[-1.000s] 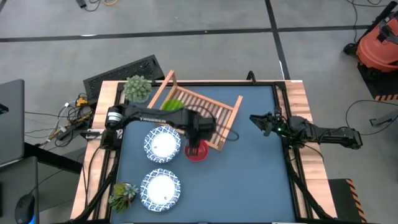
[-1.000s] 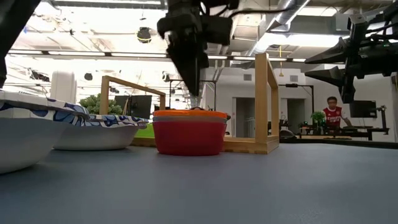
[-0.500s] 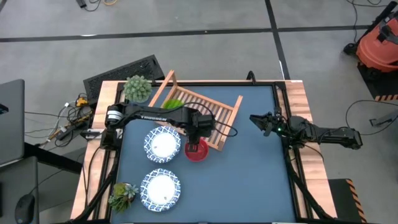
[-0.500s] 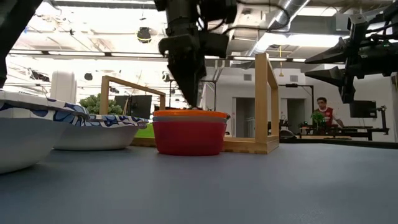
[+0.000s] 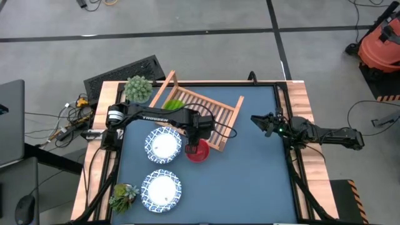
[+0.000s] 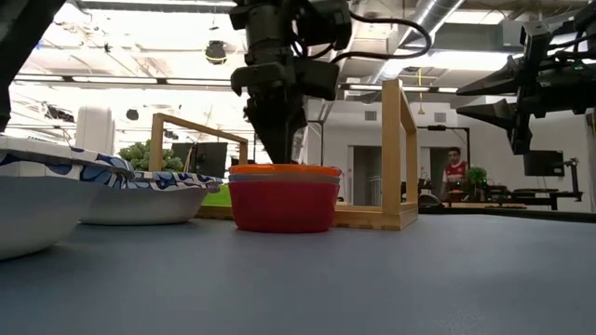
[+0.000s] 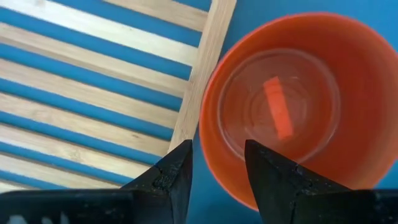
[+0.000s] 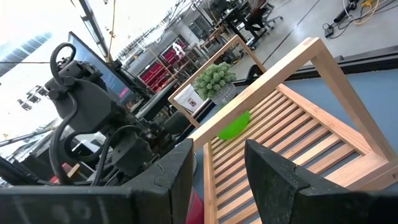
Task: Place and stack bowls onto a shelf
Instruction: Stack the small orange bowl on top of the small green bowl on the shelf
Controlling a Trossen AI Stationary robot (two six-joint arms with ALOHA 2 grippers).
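Observation:
A nested stack of small bowls (image 5: pixel 197 152), red outside and orange-rimmed on top (image 6: pixel 283 197), stands on the blue mat against the shelf's near rail. My left gripper (image 7: pixel 217 171) is open just above it, pointing down. One finger (image 7: pixel 273 177) is inside the top bowl and one (image 7: pixel 171 177) is outside, with the rim (image 7: pixel 210 163) between them. The wooden slatted shelf (image 5: pixel 206 106) holds a green bowl (image 5: pixel 174 105). My right gripper (image 5: pixel 259 120) is open and empty at the table's right side.
Two white bowls with blue patterned rims (image 5: pixel 164 145) (image 5: pixel 162 190) sit on the mat left of the stack. Potted plants stand at the far left (image 5: pixel 138 89) and near left (image 5: pixel 124 195). The mat to the right of the stack is bare.
My left gripper has come down toward the bowl stack, and its fingertips now reach the top bowl's rim. The stack has stayed where it was.

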